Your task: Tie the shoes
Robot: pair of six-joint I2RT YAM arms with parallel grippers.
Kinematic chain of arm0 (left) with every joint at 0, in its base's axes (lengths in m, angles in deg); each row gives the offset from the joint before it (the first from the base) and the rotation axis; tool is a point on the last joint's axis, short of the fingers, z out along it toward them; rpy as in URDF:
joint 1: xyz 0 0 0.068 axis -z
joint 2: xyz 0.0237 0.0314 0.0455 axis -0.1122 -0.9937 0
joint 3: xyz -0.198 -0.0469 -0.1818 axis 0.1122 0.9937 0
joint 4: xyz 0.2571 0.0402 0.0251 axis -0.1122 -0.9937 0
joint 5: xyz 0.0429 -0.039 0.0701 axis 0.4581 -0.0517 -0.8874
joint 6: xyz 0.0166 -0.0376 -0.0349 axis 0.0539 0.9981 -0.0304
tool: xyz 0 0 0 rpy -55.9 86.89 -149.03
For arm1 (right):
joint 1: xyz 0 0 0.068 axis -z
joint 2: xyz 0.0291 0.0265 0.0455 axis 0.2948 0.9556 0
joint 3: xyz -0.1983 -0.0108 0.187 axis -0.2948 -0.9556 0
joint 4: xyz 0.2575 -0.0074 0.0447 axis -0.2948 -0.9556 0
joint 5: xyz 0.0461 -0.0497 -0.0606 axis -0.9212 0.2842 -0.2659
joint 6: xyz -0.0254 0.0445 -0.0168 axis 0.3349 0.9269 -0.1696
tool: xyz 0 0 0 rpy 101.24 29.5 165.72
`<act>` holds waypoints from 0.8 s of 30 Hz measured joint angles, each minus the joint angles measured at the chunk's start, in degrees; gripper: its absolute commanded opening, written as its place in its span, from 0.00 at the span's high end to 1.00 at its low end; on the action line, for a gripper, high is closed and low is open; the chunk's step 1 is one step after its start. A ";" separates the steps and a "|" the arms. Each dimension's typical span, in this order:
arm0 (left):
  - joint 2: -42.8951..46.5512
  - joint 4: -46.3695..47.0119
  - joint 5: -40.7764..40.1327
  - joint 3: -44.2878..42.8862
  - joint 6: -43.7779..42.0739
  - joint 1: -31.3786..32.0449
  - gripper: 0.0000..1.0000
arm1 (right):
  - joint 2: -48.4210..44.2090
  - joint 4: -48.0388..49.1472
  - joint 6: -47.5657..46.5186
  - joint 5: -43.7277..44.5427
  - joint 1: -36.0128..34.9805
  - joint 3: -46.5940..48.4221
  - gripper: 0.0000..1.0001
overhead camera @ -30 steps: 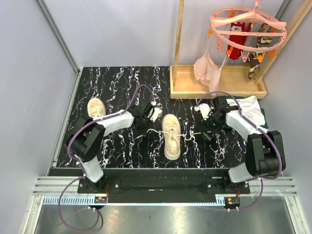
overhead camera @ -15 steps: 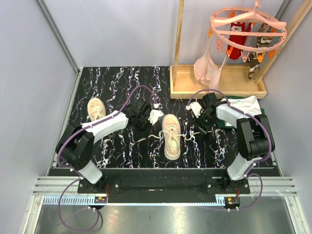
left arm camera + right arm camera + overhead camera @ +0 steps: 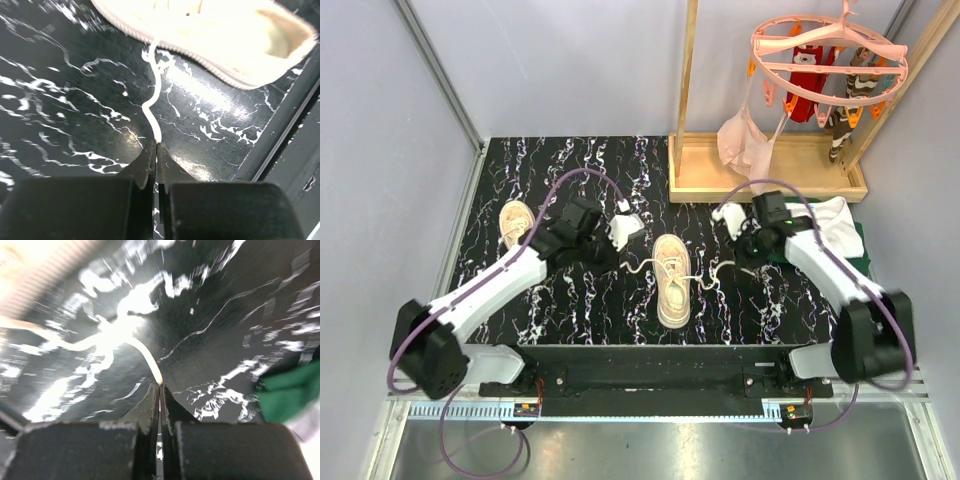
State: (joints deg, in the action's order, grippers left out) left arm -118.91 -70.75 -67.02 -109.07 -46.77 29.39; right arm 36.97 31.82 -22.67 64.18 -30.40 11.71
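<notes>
Clamping 1 lace end [image 3: 152,107] each, left hand [image 3: 156,145], right hand [image 3: 160,386] closed; shoe [image 3: 672,283] near-far, toe away.

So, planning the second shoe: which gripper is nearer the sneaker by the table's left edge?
Left. The left gripper sits between the left-edge sneaker and the middle sneaker; the right gripper is beyond the middle sneaker. Both pinch its laces.

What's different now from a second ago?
The right end effector was open and has now closed on the end of the right lace of the middle shoe. The left end effector has risen, keeping its pinch on the left lace. The middle shoe and the other shoe stayed where they were.
</notes>
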 measured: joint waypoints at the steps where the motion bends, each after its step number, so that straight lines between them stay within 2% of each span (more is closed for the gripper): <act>1: 1.97 0.33 0.13 0.37 -0.39 -0.04 1.00 | -3.50 -0.50 1.60 -1.57 0.00 0.48 1.00; 5: 9.07 1.31 0.66 2.49 -2.56 -0.26 1.00 | -10.01 -2.01 7.74 -10.60 -0.02 6.29 1.00; 9: 14.58 1.95 0.87 4.39 -5.75 -0.26 1.00 | -7.43 -1.73 15.10 -21.59 -0.85 13.55 1.00; 13: 19.30 2.16 1.03 7.43 -10.45 -0.26 1.00 | -3.63 0.09 21.51 -28.28 -5.07 16.59 1.00; 19: 28.46 -0.52 4.11 11.91 -21.16 -0.28 1.00 | 1.64 4.61 28.33 -31.74 -12.94 20.06 1.00; 24: 34.36 -6.45 7.61 13.55 -30.47 0.04 1.00 | 8.55 10.71 31.93 -30.67 -15.28 23.98 1.00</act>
State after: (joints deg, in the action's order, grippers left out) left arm -84.55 -77.20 -59.42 -95.51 -77.24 29.44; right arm 45.52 42.53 9.27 33.52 -45.68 35.69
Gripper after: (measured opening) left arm 0.005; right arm 0.009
